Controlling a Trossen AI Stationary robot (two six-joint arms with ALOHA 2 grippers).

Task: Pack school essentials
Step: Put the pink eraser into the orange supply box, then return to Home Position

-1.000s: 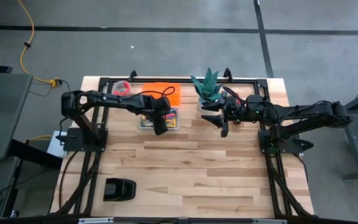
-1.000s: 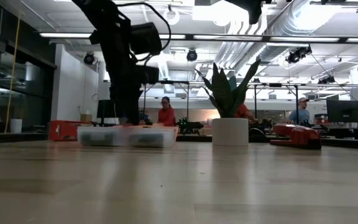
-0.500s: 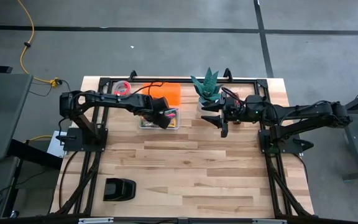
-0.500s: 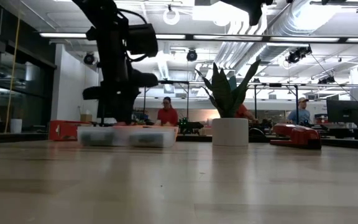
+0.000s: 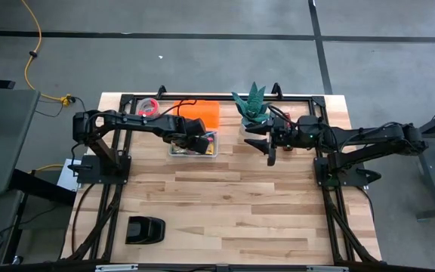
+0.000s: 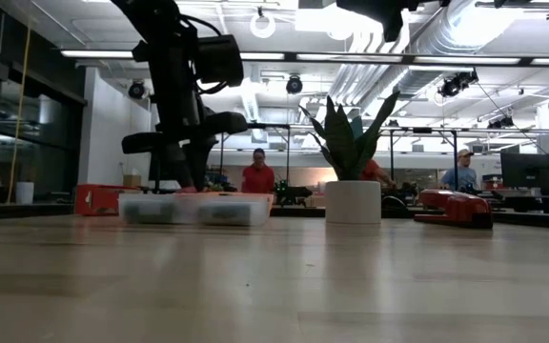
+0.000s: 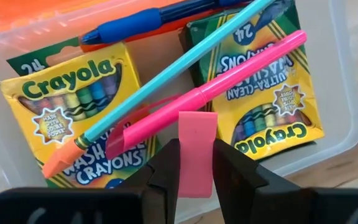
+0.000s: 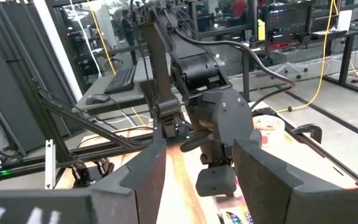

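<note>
The left pincer [image 7: 194, 165] pinches the pink eraser [image 7: 197, 152] over the clear bin [image 5: 193, 145] at upper centre-left of the desk [image 5: 225, 204]; crayon boxes [image 7: 79, 106] and pens [image 7: 207, 93] already lie inside; next comes lowering and letting go. At upper right, the right pincer [image 8: 194, 168] hangs spread, idle.

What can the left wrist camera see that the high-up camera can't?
Only the left wrist view shows the pink eraser pinched in the left gripper, plus the crayon boxes, teal pen, pink pen and blue pen clearly inside the clear bin. Only the high view shows the whole table, the right gripper waiting by the potted plant, and a black object. Both show the bin and the left gripper over it.
</note>
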